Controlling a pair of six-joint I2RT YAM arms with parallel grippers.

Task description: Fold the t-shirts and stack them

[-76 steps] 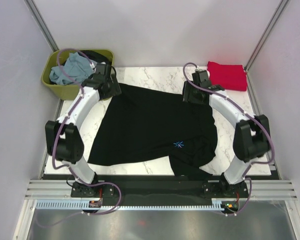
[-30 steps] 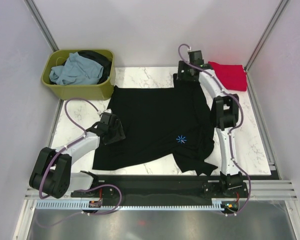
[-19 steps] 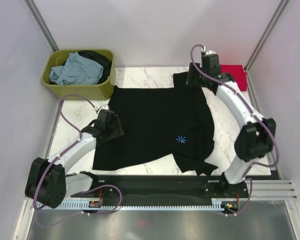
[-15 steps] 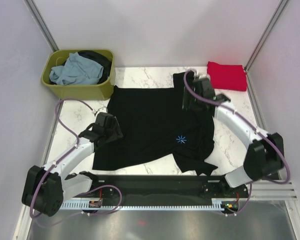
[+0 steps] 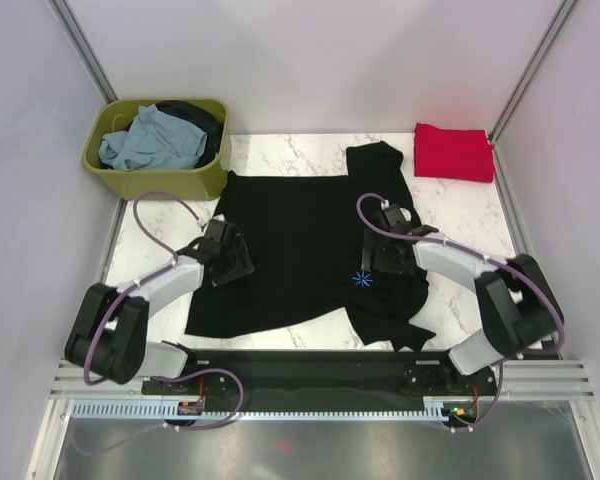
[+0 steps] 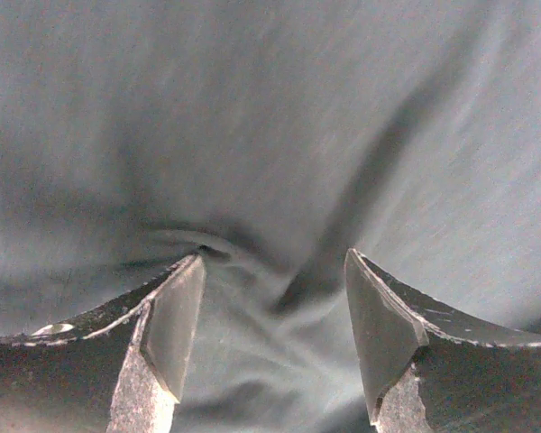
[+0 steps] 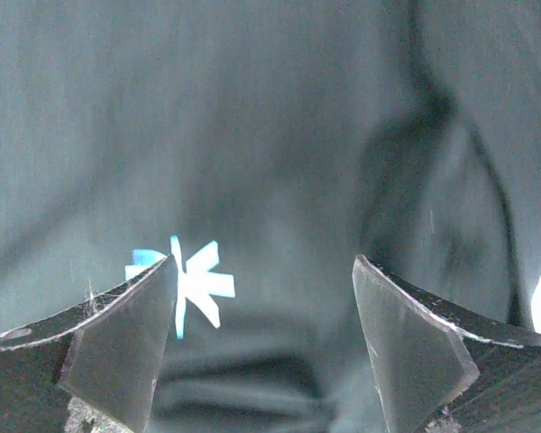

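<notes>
A large black t-shirt (image 5: 300, 240) with a small blue starburst print (image 5: 360, 279) lies spread on the marble table. My left gripper (image 5: 232, 262) is open and low over the shirt's left side; the left wrist view shows wrinkled black cloth (image 6: 279, 180) between its fingers (image 6: 274, 256). My right gripper (image 5: 376, 266) is open over the shirt's right half, with the starburst (image 7: 191, 284) just beside its left finger (image 7: 126, 334). A folded red t-shirt (image 5: 453, 150) lies at the far right corner. A pale blue-grey shirt (image 5: 145, 140) and a dark one (image 5: 195, 118) sit in the tub.
An olive-green plastic tub (image 5: 160, 178) stands on the table's far left corner. The black shirt's near right part is bunched at the front edge (image 5: 390, 325). Grey walls close in both sides. A black rail (image 5: 300, 370) runs along the near edge.
My right gripper has come back from the shirt's far right sleeve, now lying flat, to the starburst. My left gripper has come down along the shirt's left side.
</notes>
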